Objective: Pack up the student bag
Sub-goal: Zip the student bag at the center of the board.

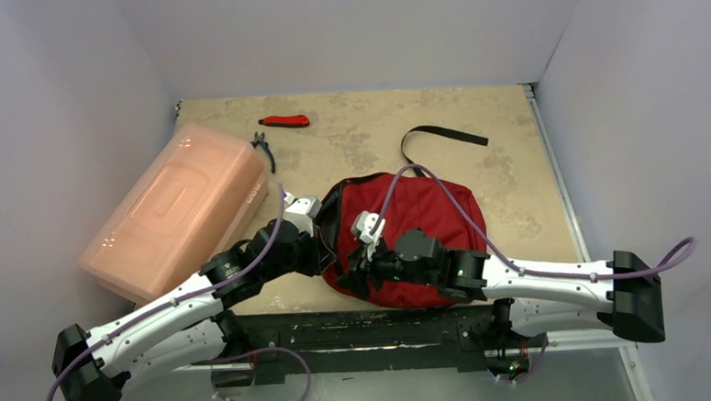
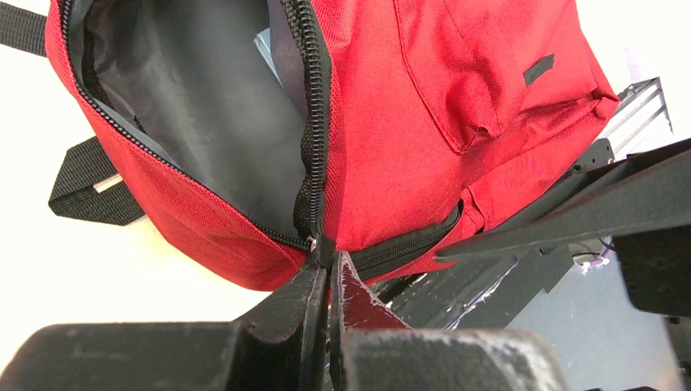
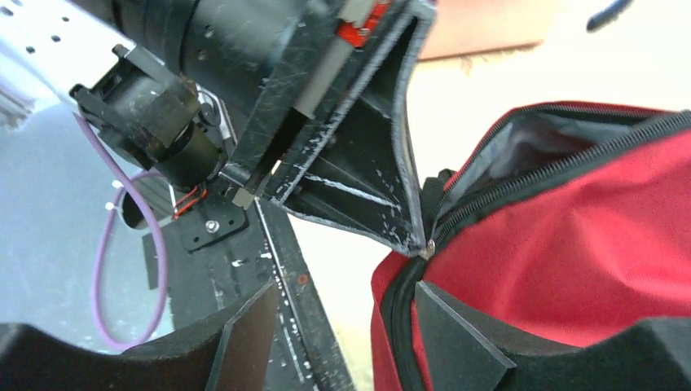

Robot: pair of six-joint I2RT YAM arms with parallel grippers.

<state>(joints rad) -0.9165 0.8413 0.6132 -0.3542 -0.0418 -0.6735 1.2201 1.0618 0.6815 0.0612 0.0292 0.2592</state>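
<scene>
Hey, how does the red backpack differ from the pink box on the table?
The red backpack is soft fabric; the pink box is rigid translucent plastic. The backpack is unzipped, showing black lining; the box looks closed. The backpack lies between the arms with the left gripper pinching its zipper end; the box lies to the left with no gripper on it. Both rest on the table.

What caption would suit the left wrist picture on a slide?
Left hand pinching the open red backpack at its zipper, dark lining showing.

Top cam high, looks down; wrist cams close, share bag (image 2: 424,122) corner.
</scene>
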